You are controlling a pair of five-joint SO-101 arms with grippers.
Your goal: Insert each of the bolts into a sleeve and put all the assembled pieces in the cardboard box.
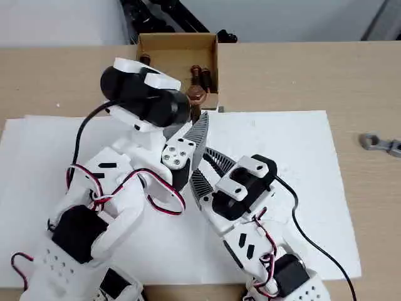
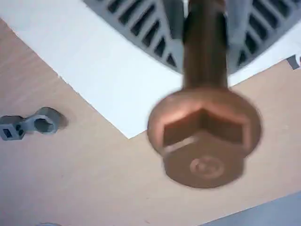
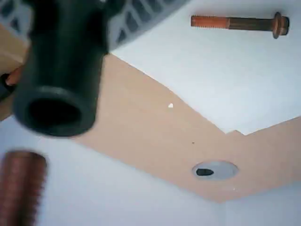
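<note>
Left gripper (image 2: 205, 33) is clamped on a copper bolt (image 2: 204, 136), grey fingers (image 2: 141, 28) either side of the shank, flanged hex head pointing away from the gripper. In the high view that bolt's head sits at the front wall of the cardboard box (image 1: 177, 42), above the far edge of the white sheet (image 1: 282, 144).

Right gripper (image 3: 66, 19) is clenched on a black sleeve (image 3: 56, 99), bore open and facing the wrist camera. A copper threaded end (image 3: 21, 188) shows near the sleeve's mouth, not touching it; can't tell which bolt it belongs to. In the high view the right gripper lies low over the sheet, just beside the left arm's wrist, fingers aimed toward the box.

Box sits on the worktop (image 1: 326, 75) at the far side, touching the sheet's edge. At least two copper-and-dark pieces (image 1: 199, 75) lie inside, by its right wall.

One loose bolt (image 3: 240, 22) lies flat on the sheet, well apart from the sleeve.

A grey wrench (image 1: 379, 143) lies on bare worktop off the sheet's right side.
</note>
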